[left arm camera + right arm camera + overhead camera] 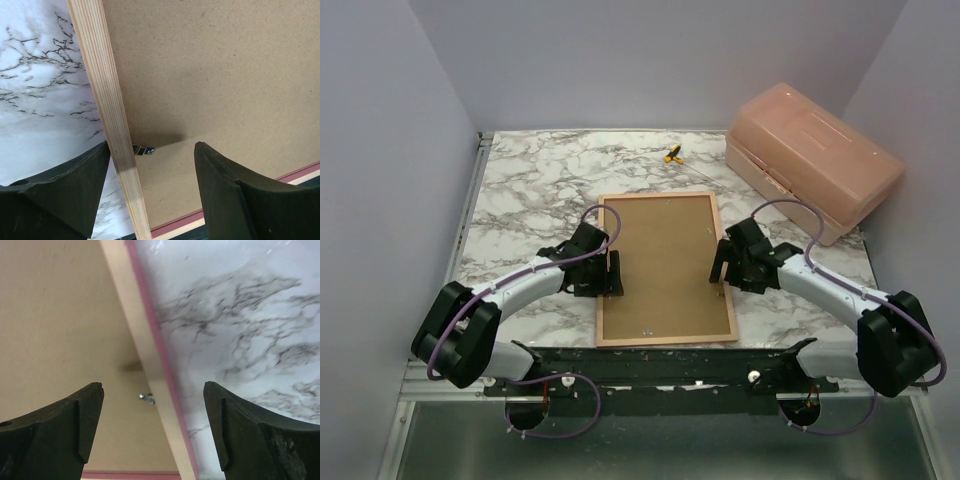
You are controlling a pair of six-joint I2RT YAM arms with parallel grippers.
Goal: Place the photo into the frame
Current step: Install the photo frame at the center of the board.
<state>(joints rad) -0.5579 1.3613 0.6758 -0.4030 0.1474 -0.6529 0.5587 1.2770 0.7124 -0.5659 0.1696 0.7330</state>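
The frame lies back-up in the middle of the marble table, with the brown backing board sitting inside it. The photo is hidden. My left gripper is open and straddles the frame's left wooden rail, one finger over the marble and one over the board. A small metal turn clip shows between its fingers. My right gripper is open and straddles the right rail, with another clip beside the board. Neither gripper holds anything.
A salmon plastic box stands at the back right. A small yellow-and-black object lies at the back, beyond the frame. Walls close in the table on the left, back and right.
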